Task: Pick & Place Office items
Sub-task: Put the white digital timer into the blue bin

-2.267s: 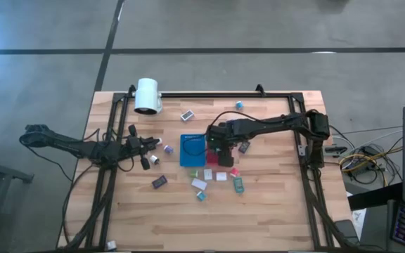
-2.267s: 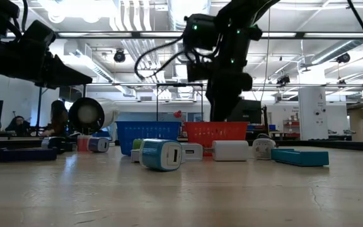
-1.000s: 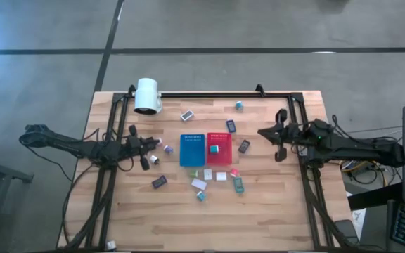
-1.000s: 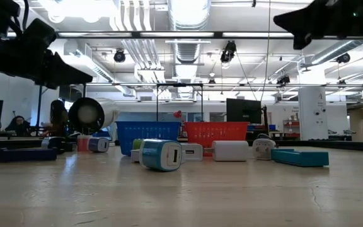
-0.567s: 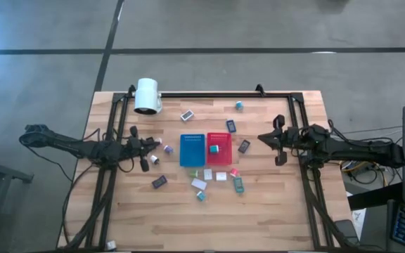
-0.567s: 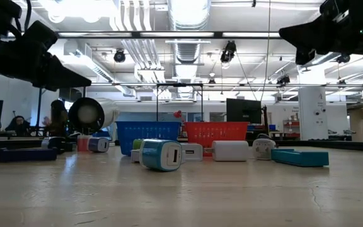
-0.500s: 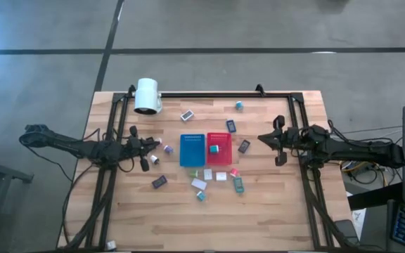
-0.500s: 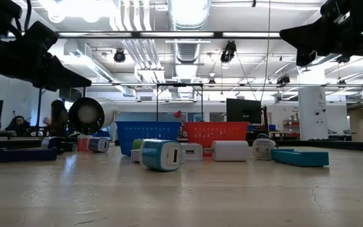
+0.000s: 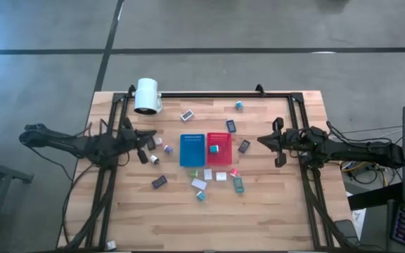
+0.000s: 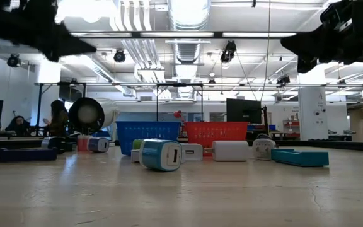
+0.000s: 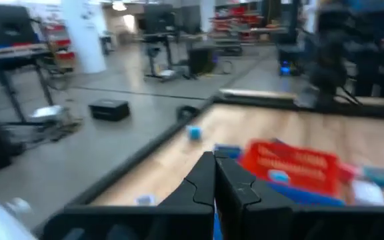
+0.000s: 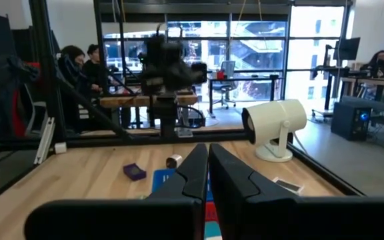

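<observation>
The office items lie as several tiny blocks and clips around the blue tray (image 9: 192, 150) and the red tray (image 9: 218, 147) at mid-table. A teal piece (image 9: 214, 148) lies in the red tray. A teal-and-white block (image 10: 161, 154) rests on its side nearest the low camera. My left gripper (image 9: 152, 133) is shut with nothing in it, level above the table, left of the blue tray. My right gripper (image 9: 260, 140) is also shut on nothing, level, right of the red tray. Both point at the trays.
A big white cylinder (image 9: 147, 95) lies at the far left corner. A black frame (image 9: 209, 94) runs along the far edge and both sides. Loose pieces lie on the far side (image 9: 187, 115) and near side (image 9: 199, 184) of the trays.
My left gripper has risen well above the table, still shut and still left of the blue tray. My right gripper has risen and moved back to the right side, also shut. It has let go of the teal piece in the red tray.
</observation>
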Motion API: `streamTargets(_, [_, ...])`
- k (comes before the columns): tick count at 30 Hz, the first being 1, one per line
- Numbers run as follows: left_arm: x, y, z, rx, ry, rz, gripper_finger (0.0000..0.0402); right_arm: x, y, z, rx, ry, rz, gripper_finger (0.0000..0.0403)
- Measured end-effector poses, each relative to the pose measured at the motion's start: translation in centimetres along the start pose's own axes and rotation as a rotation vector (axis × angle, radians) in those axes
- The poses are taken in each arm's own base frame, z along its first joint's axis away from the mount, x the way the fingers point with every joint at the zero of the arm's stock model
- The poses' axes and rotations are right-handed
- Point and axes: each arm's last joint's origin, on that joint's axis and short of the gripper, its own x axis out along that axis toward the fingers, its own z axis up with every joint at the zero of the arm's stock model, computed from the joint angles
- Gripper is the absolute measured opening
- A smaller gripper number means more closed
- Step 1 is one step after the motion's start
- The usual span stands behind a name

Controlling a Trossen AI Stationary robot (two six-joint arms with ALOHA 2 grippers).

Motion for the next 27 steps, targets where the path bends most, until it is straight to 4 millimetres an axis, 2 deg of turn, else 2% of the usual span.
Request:
streamTargets(3, [0.2, 0.7, 3.7, 0.014, 0.015, 0.137, 0.0003, 0.0, 0.0, 0.0, -0.010, 0.002, 0.000, 0.0012])
streamTargets(9, [1.8, 2.5, 10.5, 0.113, 0.212, 0.287, 0.0003, 0.0, 0.0, 0.0, -0.010, 0.002, -0.001, 0.0012])
streamTargets(14, [5.7, 3.5, 13.3, 0.186, 0.333, 0.368, 0.0003, 0.0, 0.0, 0.0, -0.012, 0.001, -0.003, 0.0012])
streamTargets(17, [9.0, 3.8, 13.5, 0.228, 0.412, 0.263, 0.0003, 0.0, 0.0, 0.0, -0.012, 0.002, -0.003, 0.0012])
streamTargets(20, [12.8, 4.6, 12.6, 0.197, 0.518, 0.160, 0.0003, 0.0, 0.0, 0.0, -0.012, 0.002, -0.003, 0.0012])
streamTargets(23, [16.4, 5.8, 10.7, 0.141, 0.652, 0.062, 0.0003, 0.0, 0.0, 0.0, -0.011, 0.002, -0.003, 0.0012])
streamTargets(27, [20.8, 7.1, 6.7, 0.079, 0.809, -0.049, 0.0003, 0.0, 0.0, -0.1, -0.008, 0.007, -0.003, 0.0012])
